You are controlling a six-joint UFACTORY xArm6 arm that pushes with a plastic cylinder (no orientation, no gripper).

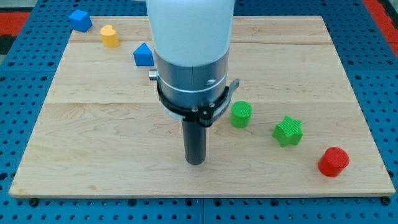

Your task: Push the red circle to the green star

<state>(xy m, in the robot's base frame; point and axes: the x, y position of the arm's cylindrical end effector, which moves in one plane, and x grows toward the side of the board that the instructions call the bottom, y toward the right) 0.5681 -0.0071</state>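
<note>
Camera view shows my tip (195, 162) resting on the wooden board (93, 155), touching no block (it is a plain rod, with nothing to spread or pinch). One red circle (333, 162) lies well apart toward the view's right, near the bottom edge. One green star (288, 130) sits just up-left of it, one green cylinder (240, 114) beyond. Two blue blocks (80, 20) (143, 55) and one yellow block (109, 36) line the upper left.

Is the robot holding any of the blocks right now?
No, nothing is held. My tip rests on bare wood, touching no block. The green cylinder is nearest, toward the view's right; the green star and red circle lie farther right.
</note>
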